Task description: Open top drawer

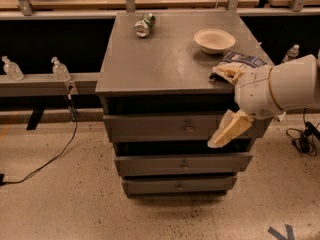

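The grey cabinet stands at mid view with three drawer fronts. The top drawer is the upper, tallest front, with a small round knob at its centre; it looks closed. My gripper is a cream wedge on a white arm coming in from the right. It hangs in front of the right part of the top drawer front, a little right of the knob and not touching it.
On the cabinet top lie a crushed can, a white bowl and a blue snack bag. Two lower drawers are closed. Clear bottles stand on a rail at left. A cable runs across the floor.
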Motion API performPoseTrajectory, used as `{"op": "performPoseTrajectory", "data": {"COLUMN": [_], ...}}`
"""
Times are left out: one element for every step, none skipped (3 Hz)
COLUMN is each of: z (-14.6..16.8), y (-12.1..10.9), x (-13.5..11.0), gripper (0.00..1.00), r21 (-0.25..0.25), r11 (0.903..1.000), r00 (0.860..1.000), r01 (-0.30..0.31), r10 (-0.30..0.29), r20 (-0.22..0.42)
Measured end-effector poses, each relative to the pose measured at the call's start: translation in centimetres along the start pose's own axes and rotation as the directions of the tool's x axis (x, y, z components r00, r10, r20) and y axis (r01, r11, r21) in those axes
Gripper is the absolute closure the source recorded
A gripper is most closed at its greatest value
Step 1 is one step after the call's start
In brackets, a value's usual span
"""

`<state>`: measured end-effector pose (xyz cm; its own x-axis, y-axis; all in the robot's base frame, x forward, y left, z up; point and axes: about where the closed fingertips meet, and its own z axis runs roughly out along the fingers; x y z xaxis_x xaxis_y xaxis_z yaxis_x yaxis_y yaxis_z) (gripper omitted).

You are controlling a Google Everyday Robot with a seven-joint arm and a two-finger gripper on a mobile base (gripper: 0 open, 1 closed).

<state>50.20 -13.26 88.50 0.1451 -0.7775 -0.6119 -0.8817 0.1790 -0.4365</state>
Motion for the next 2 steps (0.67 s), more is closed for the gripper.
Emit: {"op": "performPoseTrajectory", "data": {"z": [2.2,6.6], "y": [1.0,3.6], "x": [-0.1,1.4], "gripper": [0.00,0.00], "r21": [-0.017,-0.007], "r11": [0.9995,0.9956], "r00": [0.999,0.990], "r01": [0.028,0.093], "r10": [-0.027,-0.092], "r20": [0.042,0.110]}}
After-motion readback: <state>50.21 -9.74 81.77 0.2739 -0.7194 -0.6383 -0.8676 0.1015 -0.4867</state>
